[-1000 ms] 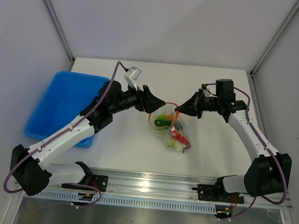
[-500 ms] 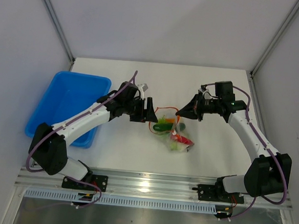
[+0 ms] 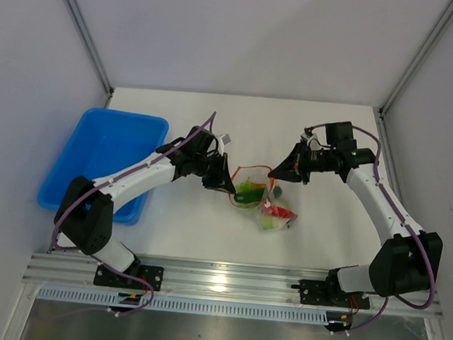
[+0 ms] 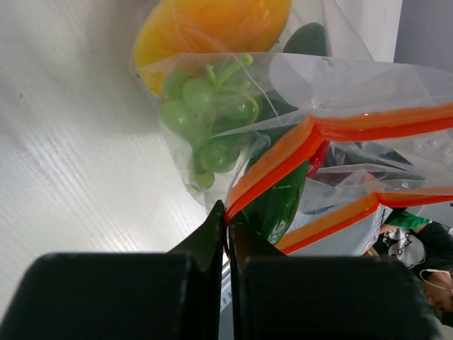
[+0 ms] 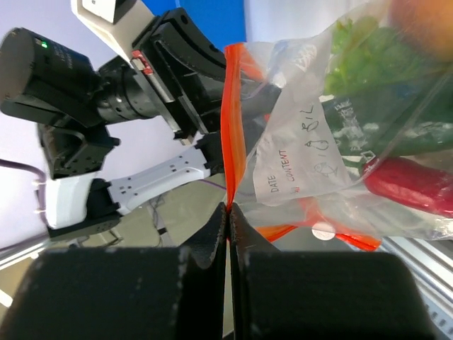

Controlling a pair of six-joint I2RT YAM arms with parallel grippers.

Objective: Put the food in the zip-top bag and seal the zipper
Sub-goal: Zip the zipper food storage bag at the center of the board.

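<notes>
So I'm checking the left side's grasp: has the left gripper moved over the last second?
Yes. In the top view the left gripper came down toward the near rail and shut on the zipper.

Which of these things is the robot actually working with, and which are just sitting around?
In the job: zip-top bag, its orange zipper, toy food inside (grapes, cucumber, chili), left gripper and right gripper, both pinching the zipper.
Lying about: blue tray, off to the left.

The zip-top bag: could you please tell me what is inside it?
Seen through the plastic: a green grape bunch, an orange-yellow piece, a dark green cucumber, a red chili and leafy greens. Anything beneath them is covered.
</notes>
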